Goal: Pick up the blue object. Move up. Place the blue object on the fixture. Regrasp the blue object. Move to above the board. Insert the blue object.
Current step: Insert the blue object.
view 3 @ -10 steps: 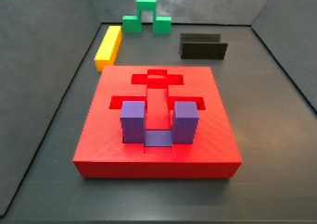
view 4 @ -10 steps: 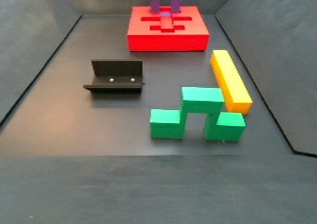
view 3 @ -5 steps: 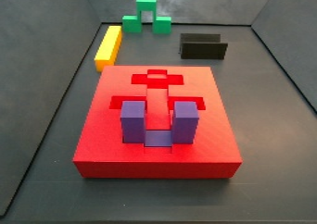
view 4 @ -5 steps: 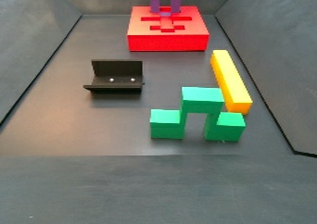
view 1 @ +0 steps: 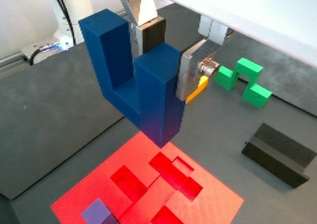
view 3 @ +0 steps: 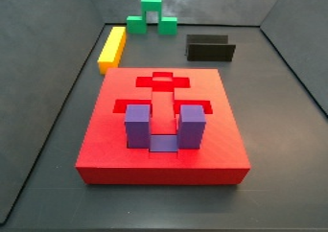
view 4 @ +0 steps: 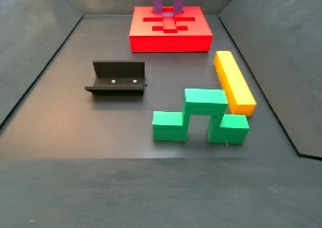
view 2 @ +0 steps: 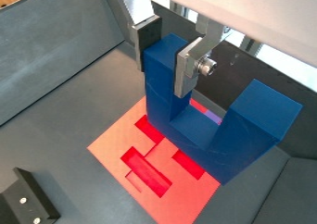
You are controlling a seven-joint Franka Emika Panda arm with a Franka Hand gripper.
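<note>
The two-finger gripper, visible only in the wrist views, is clamped on one prong of the deep royal-blue U-shaped block, holding it above the large flat red board. The block appears rigid, smooth and light; a firm prong grip should limit slipping during insertion.

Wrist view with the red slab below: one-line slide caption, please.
The tool grips the blue object above the board.
</note>
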